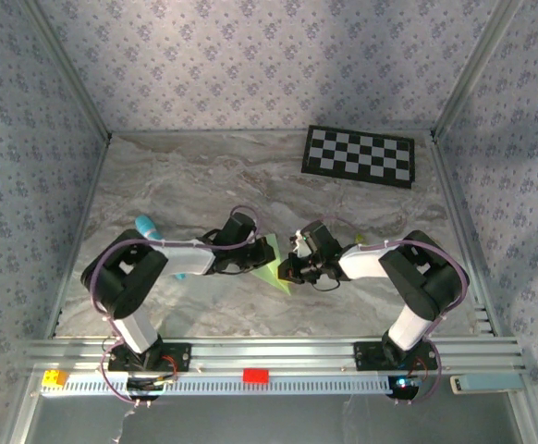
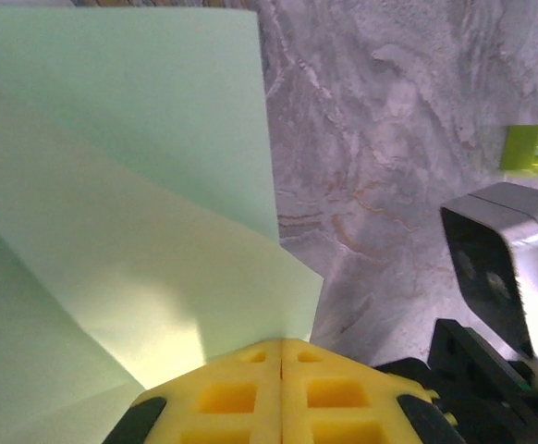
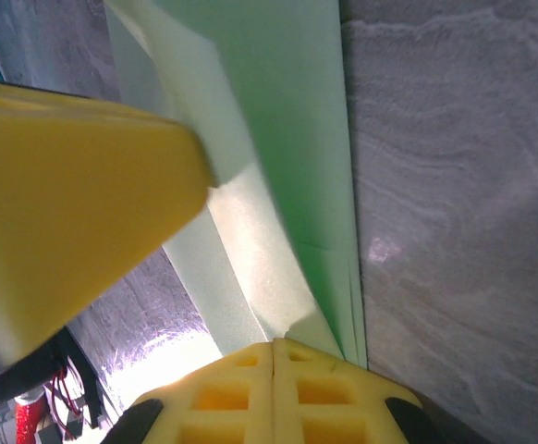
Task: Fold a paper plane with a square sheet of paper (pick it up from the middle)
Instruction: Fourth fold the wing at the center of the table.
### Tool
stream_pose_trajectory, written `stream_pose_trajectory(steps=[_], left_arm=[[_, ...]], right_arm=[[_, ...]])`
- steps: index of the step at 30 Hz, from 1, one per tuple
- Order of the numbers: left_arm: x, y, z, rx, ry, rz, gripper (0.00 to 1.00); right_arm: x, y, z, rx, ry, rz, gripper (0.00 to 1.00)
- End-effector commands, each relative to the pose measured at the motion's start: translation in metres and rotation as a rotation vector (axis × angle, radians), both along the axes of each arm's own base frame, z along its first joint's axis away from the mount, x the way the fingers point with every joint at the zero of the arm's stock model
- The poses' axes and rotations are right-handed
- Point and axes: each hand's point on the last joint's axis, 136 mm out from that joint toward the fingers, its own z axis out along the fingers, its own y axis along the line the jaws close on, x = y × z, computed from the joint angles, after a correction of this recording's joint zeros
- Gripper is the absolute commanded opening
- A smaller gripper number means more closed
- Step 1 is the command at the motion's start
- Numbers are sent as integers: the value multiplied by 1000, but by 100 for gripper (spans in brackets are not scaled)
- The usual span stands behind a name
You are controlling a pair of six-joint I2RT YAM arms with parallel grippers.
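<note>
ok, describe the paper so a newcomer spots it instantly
On the marble table, look at the near middle, between the two arms. There the left gripper and right gripper both pinch a thin, partly folded sheet of paper. It is plain pale mint green, unlike the black-and-white checkerboard at the far right or the small cyan stick to its left.

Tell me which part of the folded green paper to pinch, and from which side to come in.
Likely best: pinch the green paper at a layered folded edge, coming in edge-on from the side rather than from above: it is thin, so only an edge fits in a pinch. The left gripper and right gripper are each shut on an edge this way, from opposite sides.
</note>
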Motion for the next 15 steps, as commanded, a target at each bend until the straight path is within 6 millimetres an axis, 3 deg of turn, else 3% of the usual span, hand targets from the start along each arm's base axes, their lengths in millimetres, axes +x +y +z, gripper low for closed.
stream_pose_trajectory(steps=[1, 4, 9, 15], left_arm=[[1, -8, -6, 5, 6, -28, 6], [-1, -2, -20, 45, 42, -5, 4], [-10, 11, -41, 105, 95, 14, 2], [-14, 15, -47, 120, 106, 11, 2]], right_arm=[[-20, -27, -35, -131, 110, -36, 1], [-18, -26, -30, -118, 97, -38, 1], [-6, -12, 0, -42, 30, -18, 4], [13, 0, 32, 24, -39, -22, 6]])
